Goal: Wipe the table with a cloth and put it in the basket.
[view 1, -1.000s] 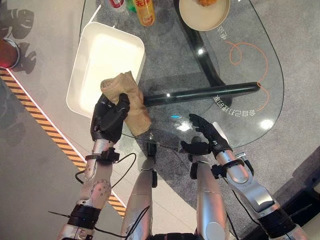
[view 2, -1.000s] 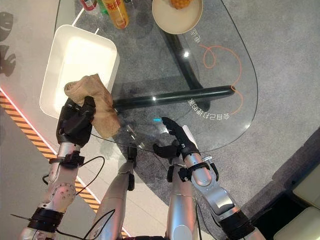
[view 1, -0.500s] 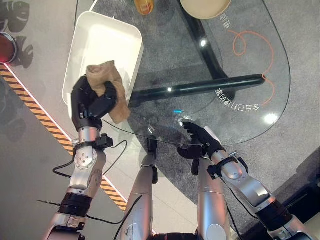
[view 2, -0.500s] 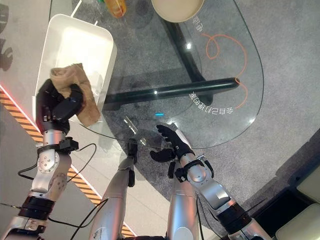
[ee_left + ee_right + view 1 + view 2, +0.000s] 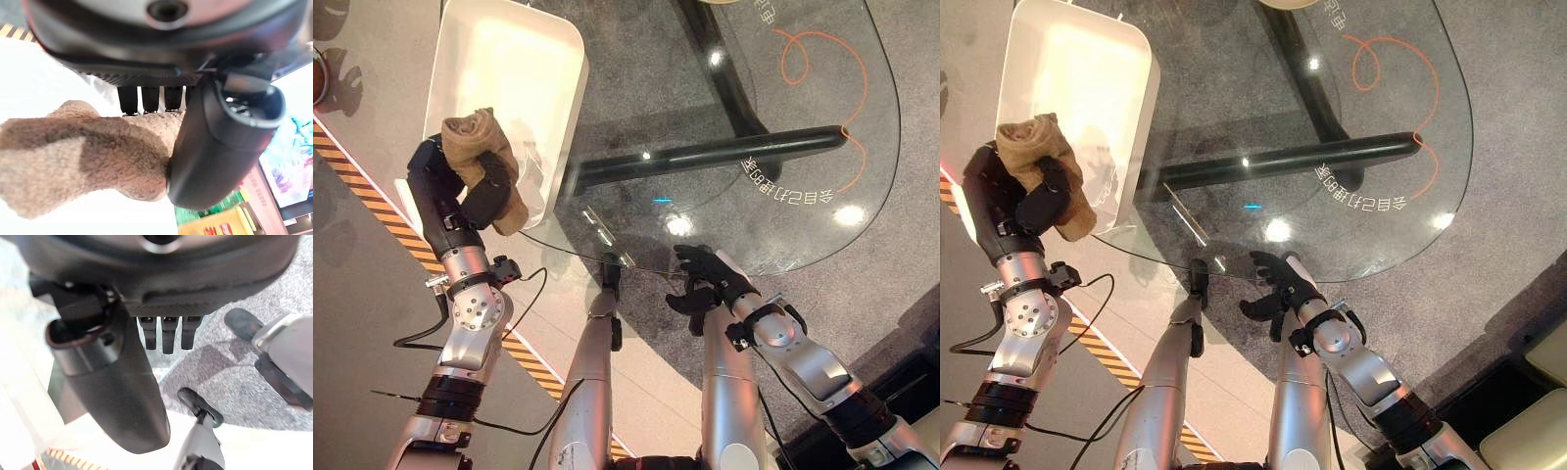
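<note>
We find the left hand (image 5: 460,191) clamped on the cloth (image 5: 481,157), held above the basket (image 5: 499,73) beyond it, ready for release.

Left robot hand (image 5: 1009,201) grips cloth (image 5: 1043,162) beside white basket (image 5: 1136,108).

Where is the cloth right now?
The tan cloth is gripped in the left hand, at the eye views' left, over the near end of the white basket on the glass table.
</note>
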You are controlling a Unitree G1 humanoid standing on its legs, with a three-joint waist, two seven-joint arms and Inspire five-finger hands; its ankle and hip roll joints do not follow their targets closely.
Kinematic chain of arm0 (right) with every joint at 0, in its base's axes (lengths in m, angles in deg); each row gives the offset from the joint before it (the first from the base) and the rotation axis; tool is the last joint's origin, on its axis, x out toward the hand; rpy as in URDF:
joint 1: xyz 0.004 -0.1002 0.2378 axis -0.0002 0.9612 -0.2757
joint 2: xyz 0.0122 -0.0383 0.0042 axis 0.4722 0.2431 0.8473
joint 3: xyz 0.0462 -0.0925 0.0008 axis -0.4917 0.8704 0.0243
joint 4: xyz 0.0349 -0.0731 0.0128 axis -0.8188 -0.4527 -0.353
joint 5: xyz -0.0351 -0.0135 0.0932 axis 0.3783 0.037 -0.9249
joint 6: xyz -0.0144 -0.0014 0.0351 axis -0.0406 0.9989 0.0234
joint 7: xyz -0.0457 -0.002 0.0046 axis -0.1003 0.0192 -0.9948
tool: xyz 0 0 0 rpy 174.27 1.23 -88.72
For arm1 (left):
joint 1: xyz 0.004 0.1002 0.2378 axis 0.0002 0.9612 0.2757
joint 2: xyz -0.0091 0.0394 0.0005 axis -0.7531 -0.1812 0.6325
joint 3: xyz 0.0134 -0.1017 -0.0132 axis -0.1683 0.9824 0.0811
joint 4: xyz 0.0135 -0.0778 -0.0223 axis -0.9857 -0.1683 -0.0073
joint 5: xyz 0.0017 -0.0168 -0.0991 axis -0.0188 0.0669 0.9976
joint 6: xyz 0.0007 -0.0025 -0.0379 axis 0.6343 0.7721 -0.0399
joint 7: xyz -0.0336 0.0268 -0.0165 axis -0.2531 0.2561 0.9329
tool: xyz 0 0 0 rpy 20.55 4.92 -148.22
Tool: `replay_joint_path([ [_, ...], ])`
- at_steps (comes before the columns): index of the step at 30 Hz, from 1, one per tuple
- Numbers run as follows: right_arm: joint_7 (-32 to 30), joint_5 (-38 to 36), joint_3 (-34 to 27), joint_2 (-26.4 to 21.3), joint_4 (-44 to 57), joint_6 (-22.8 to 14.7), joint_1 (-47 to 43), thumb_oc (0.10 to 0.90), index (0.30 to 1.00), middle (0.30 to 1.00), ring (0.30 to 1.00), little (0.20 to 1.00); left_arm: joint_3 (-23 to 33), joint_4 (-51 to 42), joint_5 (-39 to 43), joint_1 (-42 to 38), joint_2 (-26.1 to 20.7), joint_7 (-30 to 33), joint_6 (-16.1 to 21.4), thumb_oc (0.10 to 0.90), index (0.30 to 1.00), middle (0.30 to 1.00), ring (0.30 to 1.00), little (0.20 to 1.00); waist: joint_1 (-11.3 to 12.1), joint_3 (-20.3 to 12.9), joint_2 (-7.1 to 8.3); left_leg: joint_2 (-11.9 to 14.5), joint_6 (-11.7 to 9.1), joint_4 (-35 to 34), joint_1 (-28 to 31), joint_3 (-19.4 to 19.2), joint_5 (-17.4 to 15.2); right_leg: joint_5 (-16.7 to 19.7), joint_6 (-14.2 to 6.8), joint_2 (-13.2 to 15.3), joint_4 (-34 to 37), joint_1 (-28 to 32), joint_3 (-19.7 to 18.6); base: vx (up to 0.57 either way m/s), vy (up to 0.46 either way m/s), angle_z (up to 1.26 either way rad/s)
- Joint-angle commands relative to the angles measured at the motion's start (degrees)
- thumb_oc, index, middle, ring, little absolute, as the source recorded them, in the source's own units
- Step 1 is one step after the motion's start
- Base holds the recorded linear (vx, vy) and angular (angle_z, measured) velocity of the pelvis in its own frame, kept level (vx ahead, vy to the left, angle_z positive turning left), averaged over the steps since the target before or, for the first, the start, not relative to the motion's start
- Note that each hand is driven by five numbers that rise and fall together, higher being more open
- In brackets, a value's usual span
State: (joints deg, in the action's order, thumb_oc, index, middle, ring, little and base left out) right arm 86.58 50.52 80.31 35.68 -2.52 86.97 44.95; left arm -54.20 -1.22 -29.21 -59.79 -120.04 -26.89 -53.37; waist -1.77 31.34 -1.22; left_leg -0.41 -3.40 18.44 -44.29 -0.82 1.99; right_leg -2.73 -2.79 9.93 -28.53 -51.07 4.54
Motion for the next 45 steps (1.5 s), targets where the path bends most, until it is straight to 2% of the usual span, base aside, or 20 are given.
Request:
replay_joint_path([
  [1, 5.38, -5.18, 5.27, -1.29, 1.78, 1.55, 1.45, 0.800, 0.900, 0.900, 0.900, 0.900, 5.87, -2.92, -9.45, -2.70, -7.39, 8.93, 2.76, 0.100, 0.300, 0.300, 0.300, 0.200, -0.09, -1.55, -1.00, -3.67, 3.42, 6.03, -5.05, -6.60, -3.08, 3.94, 0.24, -5.82, 7.95, 0.39, -0.97, 0.01, 0.076, -0.02],
  [5, 9.94, -6.03, 7.07, -2.34, 1.36, 2.91, 0.22, 0.800, 0.900, 0.900, 0.900, 0.900, 4.47, -0.42, -13.26, -5.22, -9.08, 12.78, 1.27, 0.100, 0.300, 0.300, 0.300, 0.200, -0.41, -1.55, -0.88, -3.30, 3.26, 6.69, -6.62, -7.07, -3.16, 4.21, 0.11, -5.66, 7.68, -1.27, -1.02, 0.01, 0.058, -0.02],
  [11, 11.94, -9.00, 9.87, -3.21, 0.65, 4.76, -2.94, 0.800, 0.900, 0.900, 0.900, 0.900, 1.70, 3.07, -18.86, -9.85, -11.63, 17.53, -4.66, 0.100, 0.300, 0.300, 0.300, 0.200, -0.68, -1.55, -0.56, -3.17, 3.16, 7.39, -9.19, -7.22, -3.15, 4.77, -0.09, -5.84, 7.17, -4.12, -1.14, 0.02, 0.038, -0.01],
  [13, 12.18, -9.47, 10.15, -3.33, 0.27, 4.82, -3.42, 0.800, 0.900, 0.900, 0.900, 0.900, 1.12, 4.07, -19.29, -10.60, -12.02, 17.94, -5.40, 0.100, 0.300, 0.300, 0.300, 0.200, -0.79, -1.55, -0.63, -3.21, 3.15, 7.45, -9.68, -7.30, -3.15, 4.86, -0.13, -5.89, 7.10, -4.70, -1.20, 0.05, 0.066, -0.02],
  [14, 12.32, -9.73, 10.57, -3.36, 0.24, 5.06, -3.16, 0.800, 0.900, 0.900, 0.900, 0.900, 0.55, 4.68, -19.22, -10.47, -12.21, 17.96, -5.63, 0.100, 0.300, 0.300, 0.300, 0.200, -0.71, -1.55, -0.74, -3.15, 2.86, 7.83, -8.63, -6.89, -4.54, 3.56, -0.39, -6.20, 6.53, -3.82, -1.40, 0.03, 0.065, -0.02],
  [16, 13.26, -10.09, 10.45, -3.87, 0.35, 5.45, -4.13, 0.800, 0.900, 0.900, 0.900, 0.900, 0.32, 5.45, -20.27, -11.82, -12.66, 18.22, -6.64, 0.100, 0.300, 0.300, 0.300, 0.200, -1.00, -1.55, -0.63, -3.28, 3.13, 7.73, -10.82, -7.38, -3.23, 4.93, -0.15, -6.18, 6.89, -5.91, -1.34, 0.03, 0.065, -0.03],
  [18, 14.77, -10.26, 10.65, -4.38, 0.65, 5.92, -3.62, 0.800, 0.900, 0.900, 0.900, 0.900, -0.43, 6.00, -21.63, -11.51, -13.12, 18.70, -7.45, 0.100, 0.300, 0.300, 0.300, 0.200, -0.95, -1.55, -0.63, -3.24, 2.74, 8.32, -10.20, -6.74, -4.81, 3.54, -0.47, -6.57, 6.31, -5.33, -1.61, 0.06, 0.061, -0.09],
  [19, 15.45, -10.19, 10.26, -4.75, 1.05, 6.22, -4.34, 0.800, 0.900, 0.900, 0.900, 0.900, -0.21, 5.86, -22.31, -12.37, -13.42, 18.80, -8.06, 0.100, 0.300, 0.300, 0.300, 0.200, -1.22, -1.55, -0.47, -3.39, 3.05, 7.87, -12.25, -7.23, -3.00, 5.38, -0.21, -6.36, 7.13, -7.20, -1.47, 0.03, 0.052, -0.09],
  [20, 15.78, -10.34, 10.52, -4.84, 1.28, 6.48, -3.78, 0.800, 0.900, 0.900, 0.900, 0.900, -0.58, 5.82, -22.67, -11.99, -13.55, 19.01, -8.46, 0.100, 0.300, 0.300, 0.300, 0.200, -1.16, -1.55, -0.48, -3.28, 2.76, 8.14, -11.19, -6.77, -4.21, 4.21, -0.45, -6.65, 6.69, -6.27, -1.63, -0.03, 0.035, -0.04],
  [22, 16.07, -10.85, 10.41, -5.49, 1.62, 6.53, -4.50, 0.800, 0.900, 0.900, 0.900, 0.900, -0.90, 6.03, -22.90, -13.27, -14.07, 19.56, -8.94, 0.100, 0.300, 0.300, 0.300, 0.200, -1.47, -1.55, -0.22, -3.32, 3.00, 7.79, -13.19, -7.23, -2.72, 5.61, -0.20, -6.68, 7.18, -8.12, -1.57, 0.02, 0.036, -0.01],
  [23, 16.05, -11.05, 10.75, -5.41, 1.55, 6.63, -3.88, 0.800, 0.900, 0.900, 0.900, 0.900, -1.31, 6.32, -22.80, -12.81, -14.04, 19.67, -8.88, 0.100, 0.300, 0.300, 0.300, 0.200, -1.33, -1.55, -0.26, -3.22, 2.66, 8.22, -11.66, -6.66, -4.41, 3.91, -0.44, -7.07, 6.43, -6.73, -1.74, 0.05, 0.044, -0.02],
  [25, 15.37, -11.64, 11.29, -5.71, 1.25, 6.26, -4.56, 0.800, 0.900, 0.900, 0.900, 0.900, -1.97, 7.50, -22.90, -14.25, -13.92, 20.49, -8.64, 0.100, 0.300, 0.300, 0.300, 0.200, -1.51, -1.55, -0.10, -3.20, 2.66, 8.24, -13.01, -6.59, -3.94, 4.19, -0.37, -7.29, 6.17, -7.98, -1.76, 0.02, 0.041, -0.03],
  [30, 15.29, -12.56, 11.07, -5.48, -0.22, 5.39, -5.61, 0.800, 0.900, 0.900, 0.900, 0.900, -3.69, 11.36, -19.86, -17.44, -13.64, 21.14, -10.96, 0.100, 0.300, 0.300, 0.300, 0.200, -1.77, -1.55, -0.01, -3.39, 2.43, 9.31, -15.07, -6.12, -4.28, 3.77, -0.47, -7.68, 4.76, -9.87, -1.94, 0.00, 0.027, -0.02],
  [39, 13.66, -13.94, 10.90, -5.03, -2.52, 4.99, -8.18, 0.800, 0.900, 0.900, 0.900, 0.900, -4.72, 19.26, -13.37, -21.17, -12.08, 20.05, -11.52, 0.100, 0.300, 0.300, 0.300, 0.200, -2.24, -1.55, 0.62, -3.38, 2.00, 9.41, -17.77, -5.91, -3.30, 4.26, -0.40, -8.16, 4.19, -12.26, -1.97, 0.00, 0.000, -0.01],
  [45, 13.91, -14.91, 10.24, -5.23, -4.34, 4.02, -10.15, 0.800, 0.900, 0.900, 0.900, 0.900, -6.61, 24.35, -8.09, -24.92, -12.12, 14.46, -11.38, 0.100, 0.300, 0.300, 0.300, 0.200, -2.73, -1.55, 1.03, -3.35, 1.48, 10.28, -19.89, -5.88, -3.11, 4.23, -0.35, -8.52, 3.28, -14.00, -2.05, -0.01, 0.001, 0.00],
])
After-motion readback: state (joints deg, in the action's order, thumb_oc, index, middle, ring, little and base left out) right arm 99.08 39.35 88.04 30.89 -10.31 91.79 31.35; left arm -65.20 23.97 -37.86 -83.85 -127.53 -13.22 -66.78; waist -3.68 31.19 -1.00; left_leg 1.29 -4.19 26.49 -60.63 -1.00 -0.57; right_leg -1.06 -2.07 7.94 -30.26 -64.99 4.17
